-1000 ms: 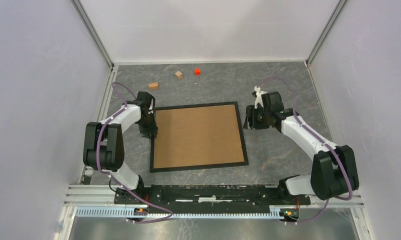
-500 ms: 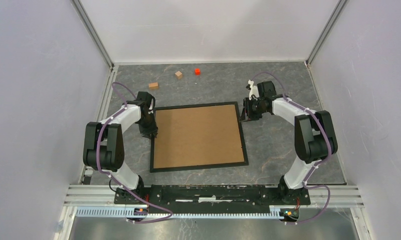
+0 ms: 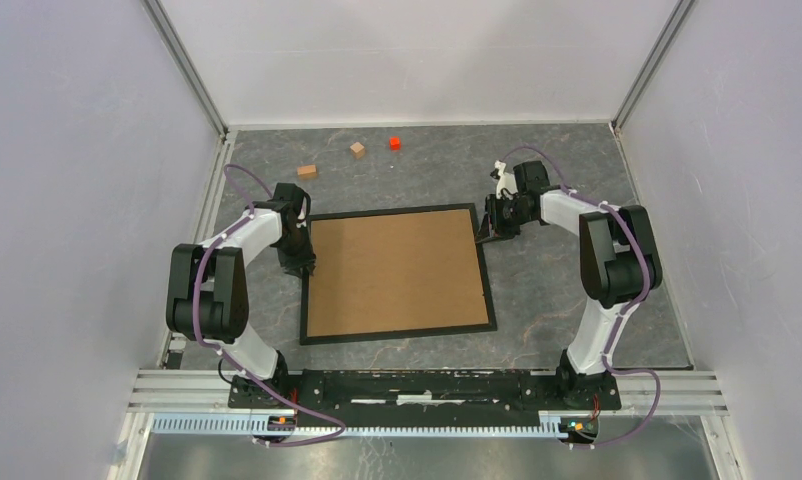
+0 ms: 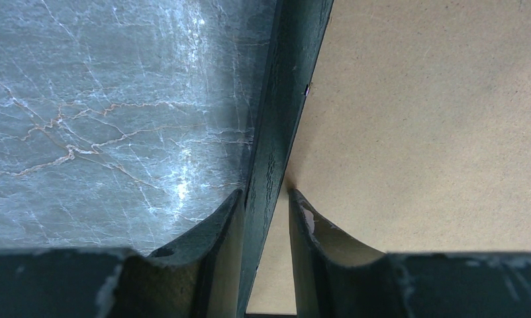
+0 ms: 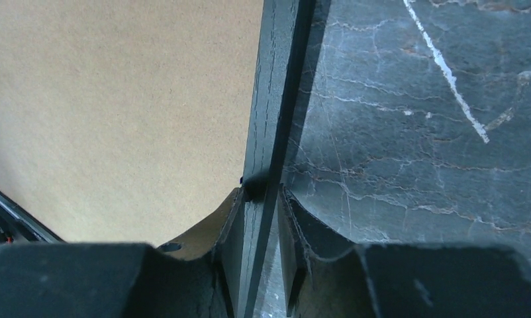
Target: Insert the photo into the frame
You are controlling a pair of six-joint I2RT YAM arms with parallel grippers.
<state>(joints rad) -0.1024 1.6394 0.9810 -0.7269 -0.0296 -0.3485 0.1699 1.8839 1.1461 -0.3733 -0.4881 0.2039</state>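
Note:
The frame [image 3: 397, 331] lies flat on the grey marbled table, back side up, its brown backing board [image 3: 392, 272] filling the black border. My left gripper [image 3: 305, 268] straddles the left rail [image 4: 289, 66], one finger outside on the table, the other on the board, shut on the rail [image 4: 266, 193]. My right gripper [image 3: 484, 236] sits at the right rail near the far corner. Its fingers are closed on that rail [image 5: 276, 66], around [image 5: 260, 191]. The photo is hidden or out of view.
Two small wooden blocks [image 3: 307, 171] [image 3: 357, 149] and a red block [image 3: 394, 142] lie at the back of the table. Pale walls enclose the table on three sides. The arms' mounting rail [image 3: 417, 385] runs along the near edge.
My right gripper has shifted left onto the frame's right rail and closed on it, while that arm's elbow swung toward the back. The left arm has not moved.

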